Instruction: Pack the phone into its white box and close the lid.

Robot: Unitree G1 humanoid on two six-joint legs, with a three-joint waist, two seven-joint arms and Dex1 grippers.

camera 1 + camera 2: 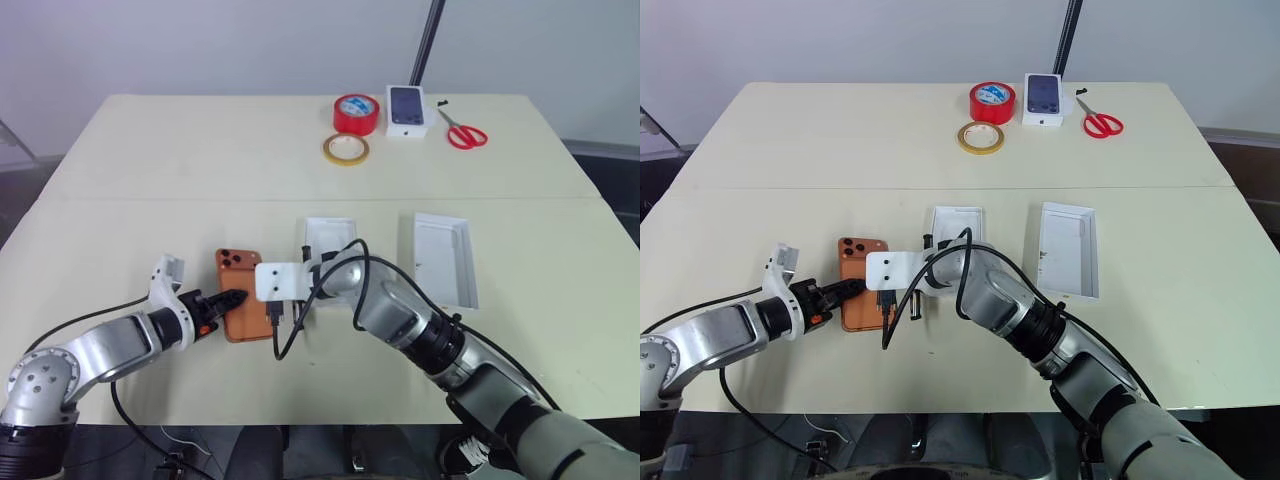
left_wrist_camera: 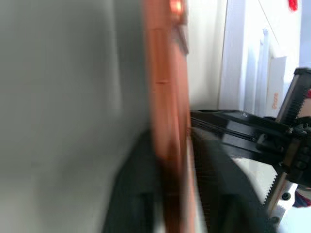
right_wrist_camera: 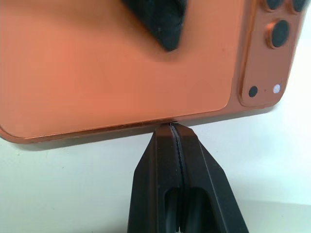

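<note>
Phone (image 1: 239, 295) tilted, its left edge raised off the bench (image 1: 150, 180), orange back up, between the two grippers near the front edge. Long axis running away from the robot toward the far edge, with a slight tilt; camera cluster at the far end, in the corner toward the robot's left. Left gripper (image 1: 232, 299) reaching in from the left over the phone's left long edge, one finger (image 3: 160, 22) above the back and the other below, closing on the phone; in the left wrist view the phone seen edge-on between the two dark fingers. Right gripper (image 3: 175, 128) at the opposite long edge, fingers pressed together with nothing between them, tips touching the phone's rim just above the bench surface. Box (image 1: 330, 235) just beyond and to the right of the phone, partly hidden behind the right wrist and its white bracket, long axis also pointing away from the robot. Lid (image 1: 445, 258) farther right, well apart from the phone, inside up, lying roughly parallel to the box. At the far edge of the bench, well away: red tape roll (image 1: 356, 112), a tan tape ring (image 1: 345, 149) just in front of it, a small closed box (image 1: 407, 110) printed with a dark phone, and red-handled scissors (image 1: 463, 132) to its right.
</note>
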